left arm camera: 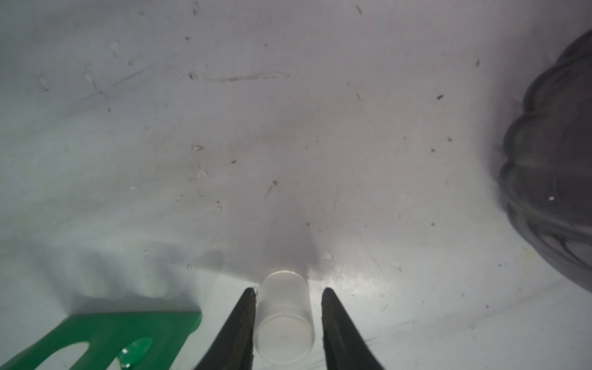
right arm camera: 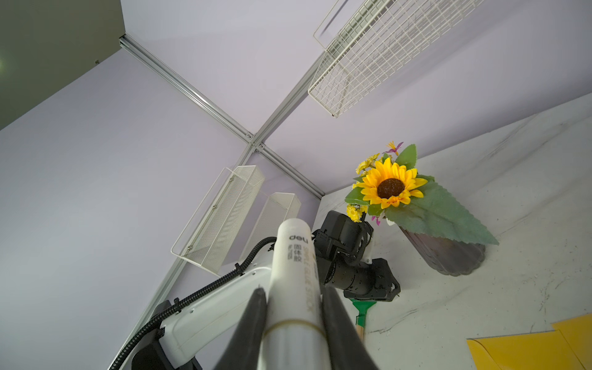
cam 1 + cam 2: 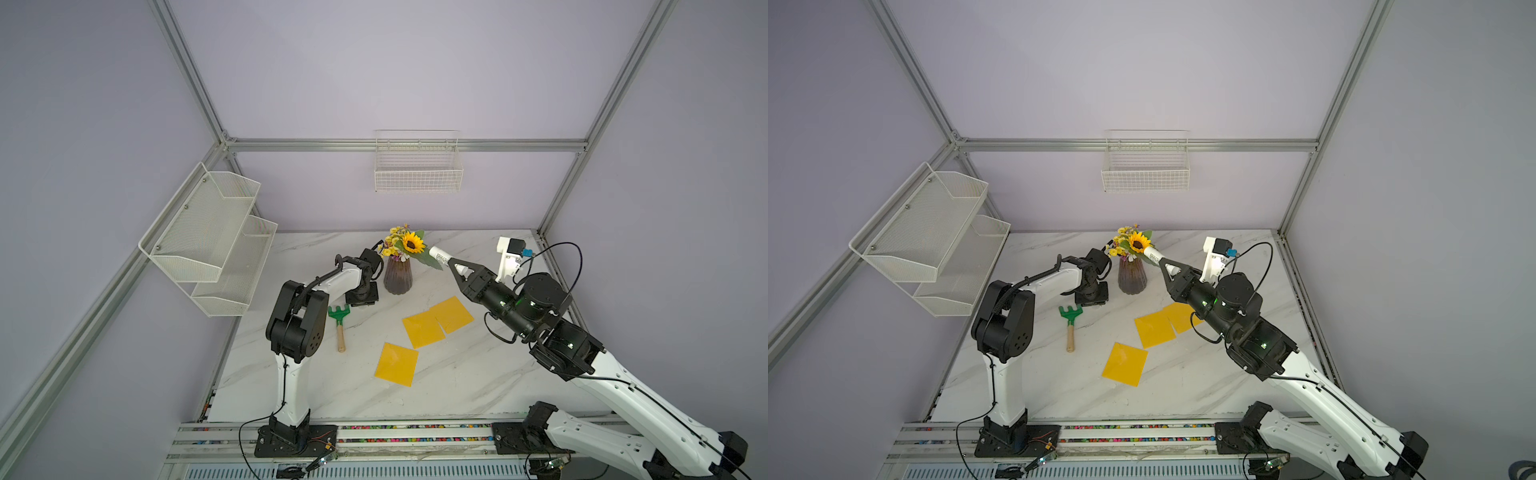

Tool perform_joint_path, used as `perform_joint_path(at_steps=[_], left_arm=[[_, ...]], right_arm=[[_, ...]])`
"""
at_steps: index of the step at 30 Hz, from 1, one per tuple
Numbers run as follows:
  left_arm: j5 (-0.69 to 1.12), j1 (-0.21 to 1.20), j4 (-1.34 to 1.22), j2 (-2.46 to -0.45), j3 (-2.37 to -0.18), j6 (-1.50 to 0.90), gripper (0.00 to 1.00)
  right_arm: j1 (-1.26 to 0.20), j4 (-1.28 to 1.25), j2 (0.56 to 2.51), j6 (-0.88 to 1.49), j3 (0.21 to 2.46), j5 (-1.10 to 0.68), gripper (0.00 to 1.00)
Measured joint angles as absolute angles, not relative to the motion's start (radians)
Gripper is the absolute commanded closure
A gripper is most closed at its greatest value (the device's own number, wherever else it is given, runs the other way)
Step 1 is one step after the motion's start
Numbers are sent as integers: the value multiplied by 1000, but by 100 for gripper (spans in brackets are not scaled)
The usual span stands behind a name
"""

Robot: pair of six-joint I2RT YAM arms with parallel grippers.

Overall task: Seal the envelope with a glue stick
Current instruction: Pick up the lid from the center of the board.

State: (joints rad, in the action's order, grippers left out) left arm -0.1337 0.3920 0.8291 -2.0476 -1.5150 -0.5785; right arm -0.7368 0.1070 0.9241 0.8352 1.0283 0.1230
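My right gripper is raised above the back right of the table and shut on the glue stick, a white printed tube that points up toward the sunflower. Three yellow envelopes lie flat on the marble table. The left gripper is down at the tabletop beside the vase. Its jaws stand around a small translucent white cap; one finger touches the cap and a gap shows at the other side.
A dark ribbed vase with a sunflower stands at mid back. Left of it lies a green toy rake. A mesh shelf hangs on the left wall and a wire basket on the back wall.
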Motion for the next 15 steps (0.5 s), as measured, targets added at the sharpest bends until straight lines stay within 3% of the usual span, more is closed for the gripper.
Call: perform_joint_path(at_steps=[15], left_arm=[[-123,392,833,-2043,-1512,-557,76]], right_arm=[[-737,111,925,834,1028,123,100]])
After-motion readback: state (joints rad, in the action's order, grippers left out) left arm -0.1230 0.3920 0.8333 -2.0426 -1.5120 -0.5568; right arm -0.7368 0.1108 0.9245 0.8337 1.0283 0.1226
